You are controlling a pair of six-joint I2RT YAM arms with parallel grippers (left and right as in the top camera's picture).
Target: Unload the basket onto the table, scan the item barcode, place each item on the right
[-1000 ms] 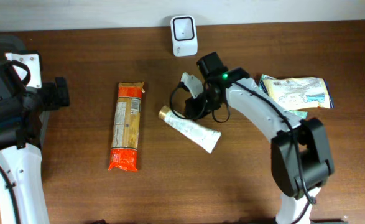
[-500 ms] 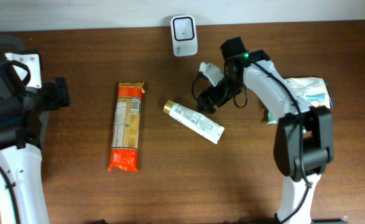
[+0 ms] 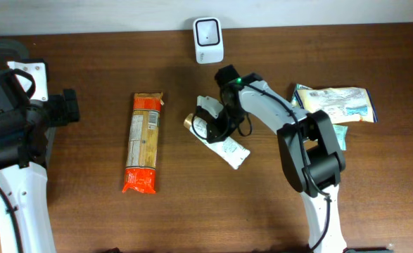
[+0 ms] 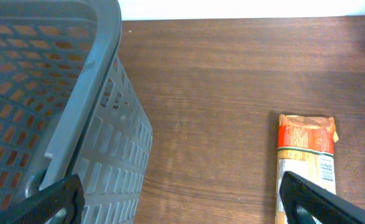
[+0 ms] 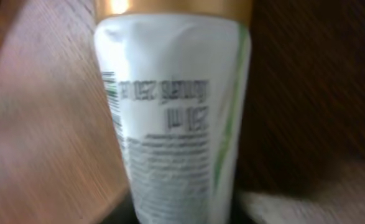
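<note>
A white tube (image 3: 231, 150) with a gold cap (image 3: 187, 124) lies slanted on the wooden table, right of centre. My right gripper (image 3: 210, 126) sits over the middle of its body and is shut on it. The right wrist view is filled by the tube (image 5: 176, 124); its printed text stays fairly sharp while the wood around it is smeared. A white scanner (image 3: 208, 31) stands at the table's back edge, above the tube. My left gripper (image 4: 182, 196) is open at the far left, with nothing between its fingers.
An orange pasta packet (image 3: 143, 144) lies lengthwise left of centre, also seen as the packet (image 4: 306, 162) in the left wrist view. Flat pouches (image 3: 336, 105) are piled at the right. A grey slotted basket (image 4: 45, 74) stands beside the left arm.
The right gripper swung from the upper right back down-left onto the tube and closed. The tube's lower end has shifted slightly. The left arm has not moved.
</note>
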